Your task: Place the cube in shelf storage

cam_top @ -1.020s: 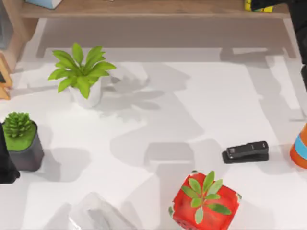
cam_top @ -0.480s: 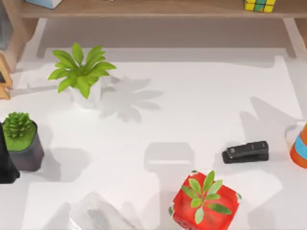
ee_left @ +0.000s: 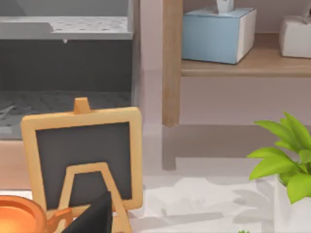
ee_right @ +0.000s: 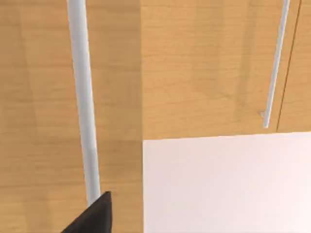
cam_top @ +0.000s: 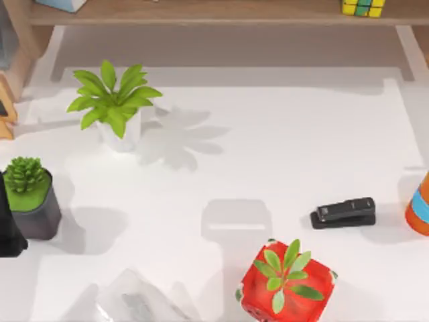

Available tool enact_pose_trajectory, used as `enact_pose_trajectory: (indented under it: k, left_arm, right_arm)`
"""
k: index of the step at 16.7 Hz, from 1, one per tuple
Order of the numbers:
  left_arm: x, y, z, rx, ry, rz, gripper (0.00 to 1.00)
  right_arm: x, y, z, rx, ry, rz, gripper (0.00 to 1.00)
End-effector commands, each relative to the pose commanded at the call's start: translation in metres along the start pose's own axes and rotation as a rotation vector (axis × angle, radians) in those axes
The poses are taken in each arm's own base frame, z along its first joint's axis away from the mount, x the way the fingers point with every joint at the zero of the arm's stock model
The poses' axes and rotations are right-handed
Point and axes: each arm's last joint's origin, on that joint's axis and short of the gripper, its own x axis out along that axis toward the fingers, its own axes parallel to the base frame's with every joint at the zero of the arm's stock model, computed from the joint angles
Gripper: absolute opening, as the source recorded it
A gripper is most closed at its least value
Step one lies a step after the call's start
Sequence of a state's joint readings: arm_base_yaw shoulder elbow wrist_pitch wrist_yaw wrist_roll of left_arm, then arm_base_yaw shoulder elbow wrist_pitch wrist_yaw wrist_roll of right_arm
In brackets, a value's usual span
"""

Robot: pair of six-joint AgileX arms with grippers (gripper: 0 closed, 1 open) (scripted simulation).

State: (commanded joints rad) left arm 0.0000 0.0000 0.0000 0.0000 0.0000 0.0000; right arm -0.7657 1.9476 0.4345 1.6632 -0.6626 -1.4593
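The cube [cam_top: 362,7], a puzzle cube with yellow, green and blue squares, rests on the shelf storage [cam_top: 214,12], near the right end of the long light-brown board at the back of the table. No gripper touches it. My left arm [cam_top: 9,231] is a dark shape parked at the table's left edge, beside a grey pot. In the left wrist view a dark fingertip [ee_left: 95,216] pokes in near a small chalkboard easel [ee_left: 85,158]. One dark fingertip [ee_right: 92,216] in the right wrist view stands before wooden panels and a white surface.
A white-potted leafy plant [cam_top: 114,100] stands at the back left and a grey-potted succulent [cam_top: 30,198] at the left. A black stapler [cam_top: 343,212], a red planter [cam_top: 285,282], an orange-and-blue object [cam_top: 419,208] and a clear wrapped item [cam_top: 134,302] occupy the front. A blue tissue box [ee_left: 218,34] sits on the shelf's left end.
The right arm's dark end, which covered the cube at the shelf's right end a second ago, has pulled away out of the top view. The cube stays on the shelf.
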Motion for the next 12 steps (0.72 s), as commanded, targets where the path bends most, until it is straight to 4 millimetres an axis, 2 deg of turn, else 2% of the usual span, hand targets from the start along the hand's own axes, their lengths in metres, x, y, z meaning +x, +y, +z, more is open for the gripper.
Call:
enact_pose_trajectory:
  k: [2,4,9,12]
  left_arm:
    - [0.000,0.000,0.000,0.000,0.000,0.000,1.00]
    - [0.000,0.000,0.000,0.000,0.000,0.000,1.00]
    - [0.000,0.000,0.000,0.000,0.000,0.000,1.00]
    - [0.000,0.000,0.000,0.000,0.000,0.000,1.00]
  right_arm:
    - [-0.001,0.019,0.002,-0.004,-0.037,0.074,1.00]
    - [0.000,0.028,0.005,-0.002,-0.064,0.107,1.00]
    - [0.001,0.027,0.005,-0.003,-0.061,0.105,1.00]
    - [0.015,0.030,0.006,-0.002,-0.064,0.107,1.00]
